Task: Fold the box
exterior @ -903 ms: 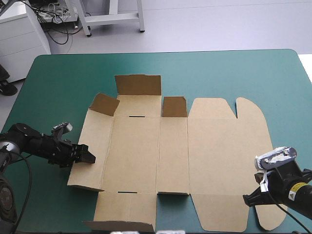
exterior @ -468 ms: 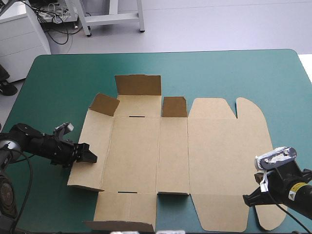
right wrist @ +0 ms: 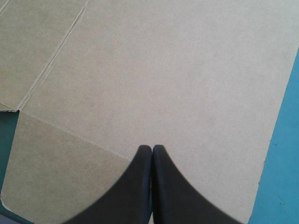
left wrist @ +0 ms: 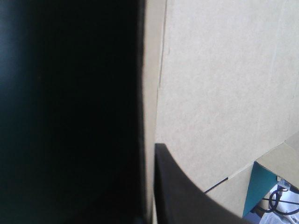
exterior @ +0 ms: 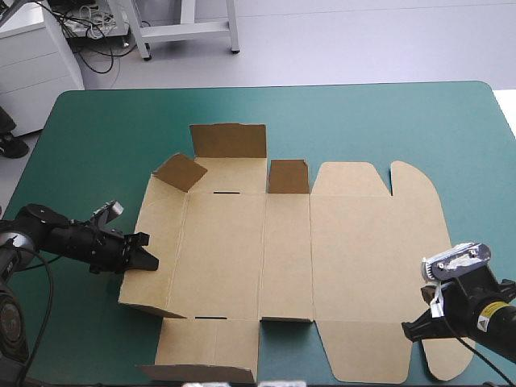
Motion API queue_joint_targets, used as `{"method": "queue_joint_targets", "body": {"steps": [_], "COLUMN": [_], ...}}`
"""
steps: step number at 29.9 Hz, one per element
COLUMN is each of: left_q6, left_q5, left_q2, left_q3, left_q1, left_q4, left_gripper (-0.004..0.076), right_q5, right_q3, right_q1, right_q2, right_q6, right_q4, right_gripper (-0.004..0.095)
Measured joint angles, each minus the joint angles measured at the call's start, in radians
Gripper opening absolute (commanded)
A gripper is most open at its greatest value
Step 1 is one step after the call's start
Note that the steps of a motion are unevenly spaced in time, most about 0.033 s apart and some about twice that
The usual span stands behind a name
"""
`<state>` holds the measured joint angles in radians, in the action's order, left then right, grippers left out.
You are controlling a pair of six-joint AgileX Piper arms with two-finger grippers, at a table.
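On the left of the teal-green desk point(exterior: 105, 137), the left gripper point(exterior: 145, 251) is clenched on the outer left panel of the flat-cut brown cardboard box point(exterior: 242, 250). The box lies spread across the desk's middle, that panel tilted up. Raising this side wall seems the step in hand; next it likely needs swinging upright along its crease. On the right, the right gripper point(exterior: 413, 329) is pinched closed, empty, over the lid's near corner.
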<state>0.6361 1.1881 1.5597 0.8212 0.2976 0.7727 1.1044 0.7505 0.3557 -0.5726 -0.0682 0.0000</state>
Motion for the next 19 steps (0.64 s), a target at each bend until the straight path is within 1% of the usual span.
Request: {"method": "queue_joint_targets", "body": {"steps": [5,13,19], "left_q6": [0.063,0.109,0.114], "left_q5": [0.01,0.018,-0.003], "left_q2": [-0.001,-0.004,-0.076], "left_q3": [0.001,0.002,0.02], "left_q1": [-0.007,-0.008,-0.019], "left_q4": [0.006,0.017,-0.009], "left_gripper": [-0.0032,-0.0032,-0.0032], "right_q5": [0.0,-0.001,-0.008], "right_q3": [0.0,0.0,0.0], "right_q1": [0.0,0.0,0.0], "right_q2": [0.0,0.0,0.0], "right_q6": [0.0,0.0,0.0], "right_q4": [0.0,0.0,0.0], "right_gripper": [-0.0018,-0.0018,-0.0018]}}
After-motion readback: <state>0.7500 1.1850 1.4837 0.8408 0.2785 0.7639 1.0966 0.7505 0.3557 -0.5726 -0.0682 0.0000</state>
